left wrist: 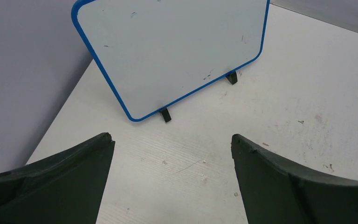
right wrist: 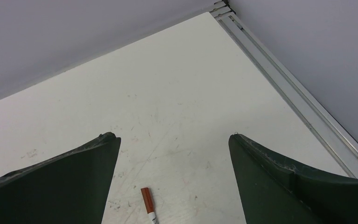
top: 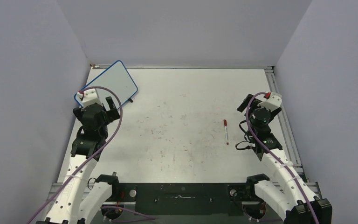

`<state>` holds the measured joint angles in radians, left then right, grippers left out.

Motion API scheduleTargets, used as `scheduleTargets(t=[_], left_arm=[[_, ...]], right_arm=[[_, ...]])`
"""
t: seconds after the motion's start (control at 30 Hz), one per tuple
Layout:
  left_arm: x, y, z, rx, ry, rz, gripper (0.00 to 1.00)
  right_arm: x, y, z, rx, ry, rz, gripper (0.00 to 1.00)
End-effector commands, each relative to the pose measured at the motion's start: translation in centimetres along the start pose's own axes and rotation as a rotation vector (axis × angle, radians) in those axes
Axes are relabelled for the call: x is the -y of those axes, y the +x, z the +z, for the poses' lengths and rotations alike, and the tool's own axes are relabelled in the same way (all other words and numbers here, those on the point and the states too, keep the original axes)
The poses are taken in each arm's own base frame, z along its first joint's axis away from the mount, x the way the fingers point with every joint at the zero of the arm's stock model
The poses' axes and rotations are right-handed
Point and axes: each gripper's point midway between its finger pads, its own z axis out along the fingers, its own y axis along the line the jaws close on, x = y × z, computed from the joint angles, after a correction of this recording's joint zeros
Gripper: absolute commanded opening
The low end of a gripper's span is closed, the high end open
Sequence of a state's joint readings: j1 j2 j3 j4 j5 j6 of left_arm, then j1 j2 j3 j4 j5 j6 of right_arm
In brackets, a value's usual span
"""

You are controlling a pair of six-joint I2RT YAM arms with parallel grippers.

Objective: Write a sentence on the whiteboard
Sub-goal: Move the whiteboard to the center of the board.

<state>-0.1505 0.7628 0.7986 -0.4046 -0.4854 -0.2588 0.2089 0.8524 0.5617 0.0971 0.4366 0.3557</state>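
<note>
The whiteboard [top: 107, 84], white with a thin blue frame and small black feet, stands tilted at the far left corner of the table. It also shows in the left wrist view [left wrist: 172, 51]. Its face shows only a few faint marks, and the red sentence is not in view. My left gripper [top: 108, 103] is open and empty just in front of the board, seen likewise in its wrist view [left wrist: 170, 137]. A red-capped marker [top: 225, 131] lies on the table right of centre. My right gripper [top: 245, 104] is open and empty to the marker's right, above the table [right wrist: 173, 136].
The white tabletop [top: 182, 116] has faint red and grey smudges. A metal rail [top: 279, 107] runs along the right edge, also seen in the right wrist view [right wrist: 298, 102]. Grey walls close in the left, back and right.
</note>
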Motion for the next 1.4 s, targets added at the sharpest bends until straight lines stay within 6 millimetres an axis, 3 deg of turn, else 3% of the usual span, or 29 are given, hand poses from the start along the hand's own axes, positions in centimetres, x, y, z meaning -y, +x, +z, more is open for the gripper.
scheduleTargets(t=[0.0,0.17,0.37,0.57,0.73,0.9,1.03,1.3,1.37], left_arm=[[0.1,-1.9,0.0,0.035,-0.017,-0.045,0.96],[0.0,0.1,1.1,-0.042,-0.055,-0.010,0.96],[2.0,3.1,3.4,-0.157,0.009,-0.026,0.96],[1.0,6.4,6.9,-0.286,-0.056,-0.151,0.96],[0.4,7.7,9.2,-0.321,-0.145,-0.145,1.00],[0.3,9.6,11.4,-0.370,-0.193,-0.135,0.79],[-1.1,10.5,13.0,-0.393,-0.254,-0.136,0.71],[-1.4,12.2,14.9,-0.433,-0.275,-0.118,0.49],[-1.3,12.7,15.3,-0.449,-0.267,-0.121,0.47]], right_arm=[[-0.7,-1.4,0.1,0.029,-0.021,0.020,0.90],[-1.2,-1.4,0.1,0.020,-0.046,0.018,0.90],[-2.1,-1.8,-0.4,0.022,-0.108,0.014,0.90],[-2.8,-1.9,-1.0,0.026,-0.161,0.029,0.90],[-3.7,-2.3,-1.3,0.024,-0.211,0.033,0.90],[-3.9,-2.4,-1.6,0.025,-0.229,0.033,0.90],[-3.8,-2.6,-1.8,0.033,-0.231,0.037,0.90],[-4.0,-2.5,-1.8,0.033,-0.238,0.038,0.90],[-4.0,-2.4,-1.7,0.030,-0.238,0.038,0.90]])
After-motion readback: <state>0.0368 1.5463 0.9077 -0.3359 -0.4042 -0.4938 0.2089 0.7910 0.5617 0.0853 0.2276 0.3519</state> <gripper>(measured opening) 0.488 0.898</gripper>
